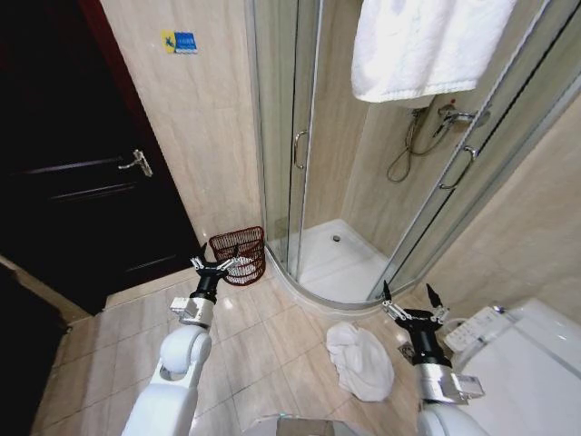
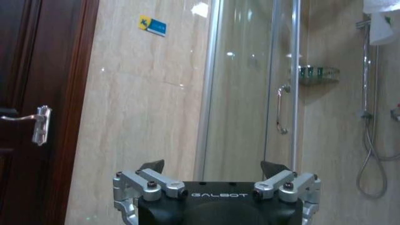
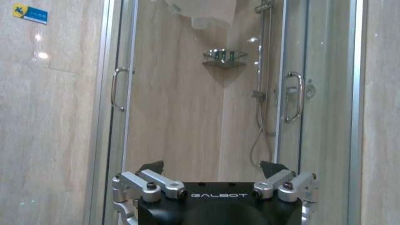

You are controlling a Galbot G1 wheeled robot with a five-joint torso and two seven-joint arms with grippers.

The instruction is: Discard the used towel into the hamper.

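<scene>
Lying crumpled on floor: towel [image 1: 360,361] | left end effector [image 1: 218,266] spread near hamper [image 1: 241,253] | right end effector [image 1: 413,304] spread

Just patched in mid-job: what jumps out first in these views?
A crumpled white towel lies on the tiled floor before the shower, just left of the open right claw. The dark red wire hamper stands by the wall beside the shower door, with the open left claw held up in front of it. Another white towel hangs over the shower's top.

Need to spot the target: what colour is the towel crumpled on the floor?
White. The crumpled towel lies on the beige floor tiles, showing best in the head view.
</scene>
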